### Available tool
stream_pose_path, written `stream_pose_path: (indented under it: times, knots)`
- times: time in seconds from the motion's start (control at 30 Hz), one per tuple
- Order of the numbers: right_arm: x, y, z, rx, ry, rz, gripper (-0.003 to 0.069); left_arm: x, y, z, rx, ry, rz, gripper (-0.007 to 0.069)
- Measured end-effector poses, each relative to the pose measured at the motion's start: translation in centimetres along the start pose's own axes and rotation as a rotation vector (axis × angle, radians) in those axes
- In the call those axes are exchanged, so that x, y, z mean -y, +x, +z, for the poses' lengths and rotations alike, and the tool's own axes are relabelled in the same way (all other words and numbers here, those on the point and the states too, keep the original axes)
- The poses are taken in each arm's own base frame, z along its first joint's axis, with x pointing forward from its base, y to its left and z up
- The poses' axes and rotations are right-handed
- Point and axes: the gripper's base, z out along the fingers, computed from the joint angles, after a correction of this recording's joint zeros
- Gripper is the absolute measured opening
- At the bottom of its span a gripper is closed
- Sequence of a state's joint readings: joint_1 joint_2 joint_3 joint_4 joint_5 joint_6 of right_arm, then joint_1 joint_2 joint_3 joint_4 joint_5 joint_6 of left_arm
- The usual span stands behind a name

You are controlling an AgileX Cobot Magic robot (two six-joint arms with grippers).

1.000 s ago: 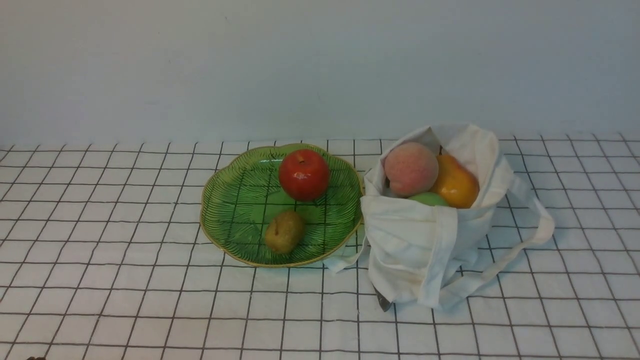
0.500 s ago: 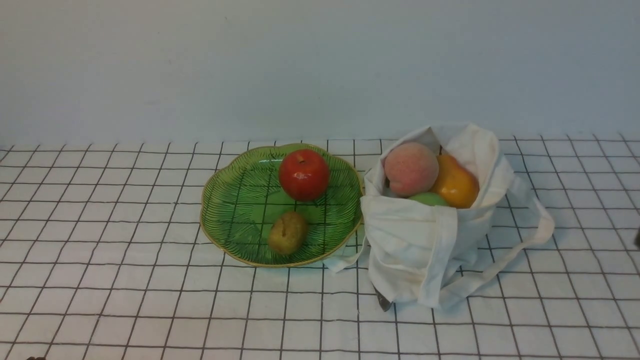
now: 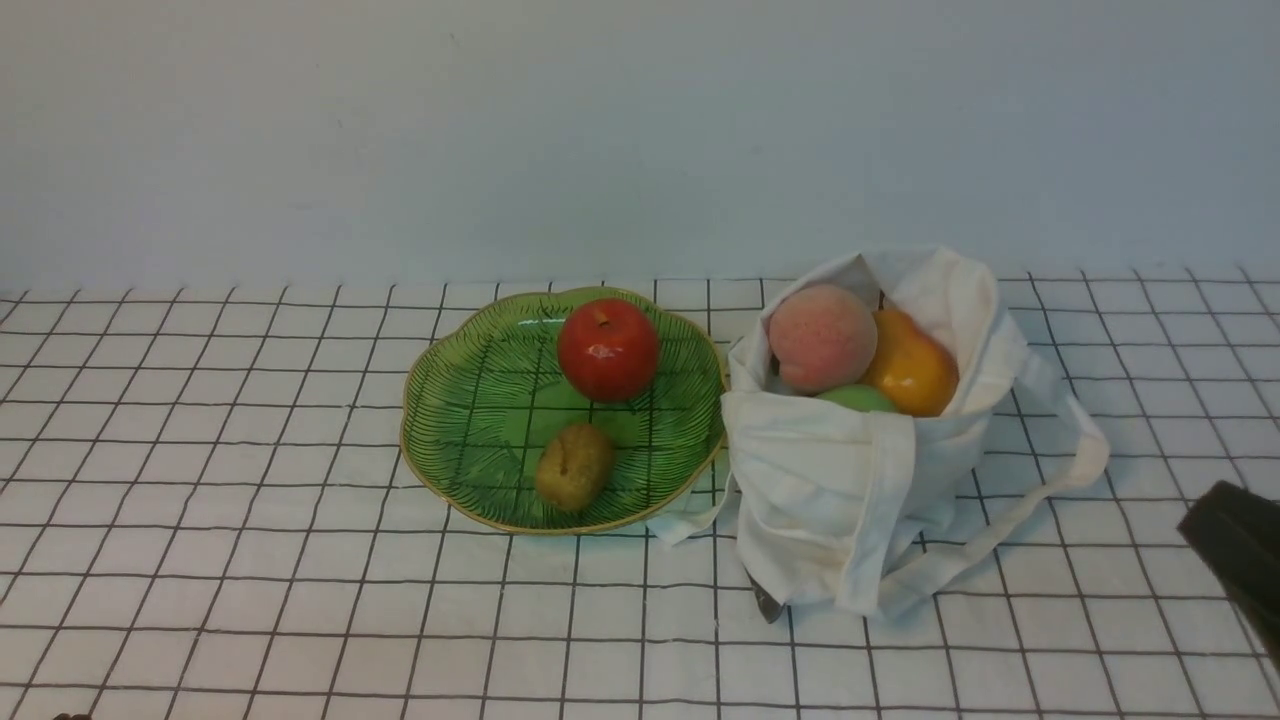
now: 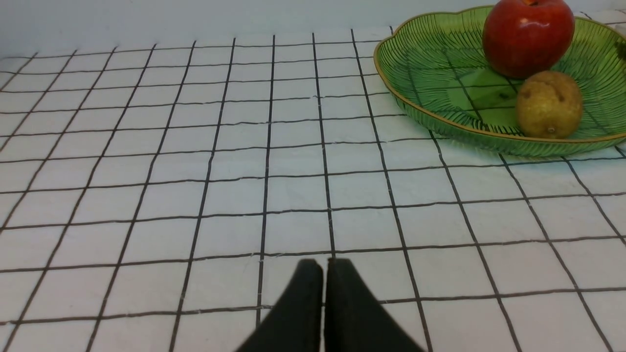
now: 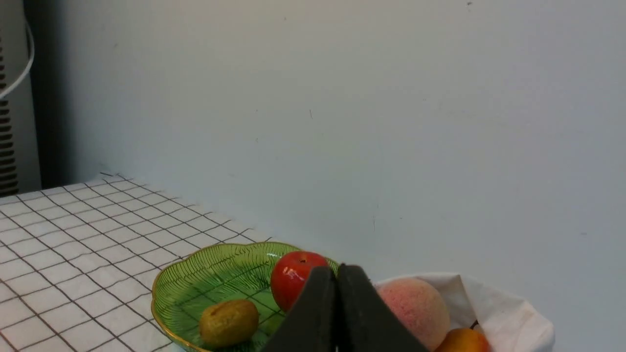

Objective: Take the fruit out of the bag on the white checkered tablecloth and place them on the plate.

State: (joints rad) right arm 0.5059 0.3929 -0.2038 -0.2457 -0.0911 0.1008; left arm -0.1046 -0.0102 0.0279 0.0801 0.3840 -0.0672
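Bright, even light; soft faint shadows; glints on apple (image 3: 607,349) and plate (image 3: 470,400) (small); sharp focus.

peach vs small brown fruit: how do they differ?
Place: the peach sits in the bag; the small brown fruit lies on the plate. Size: the peach is larger than the small brown fruit. Colour: peach pink, small brown fruit yellow-brown. Both are roundish.

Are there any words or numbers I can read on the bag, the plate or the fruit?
None: no words, numbers or labels show in any view. The bag is plain cloth, the plate has only leaf lines, the tablecloth only a black grid, and the peach and red apple show no stickers.
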Motion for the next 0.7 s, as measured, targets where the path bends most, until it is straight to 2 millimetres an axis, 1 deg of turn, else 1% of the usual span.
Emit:
stream_pose_path:
  times: [0.37,0.5,0.57,0.7]
  knots:
    - [-0.1,0.8,-0.1,-0.048,0.002,-0.002,-0.0015,0.0,0.0,0.0,0.000,0.000,0.000,-0.0008]
    - [0.2,1.8,-0.8,-0.120,0.045,0.043,-0.0015,0.0,0.0,0.0,0.000,0.000,0.000,-0.0008]
    - [0.6,2.8,-1.5,-0.183,0.102,0.072,-0.0015,0.0,0.0,0.0,0.000,0.000,0.000,-0.0008]
    - [0.9,4.0,-2.7,-0.243,0.183,0.091,-0.0015,0.0,0.0,0.0,0.000,0.000,0.000,-0.0008]
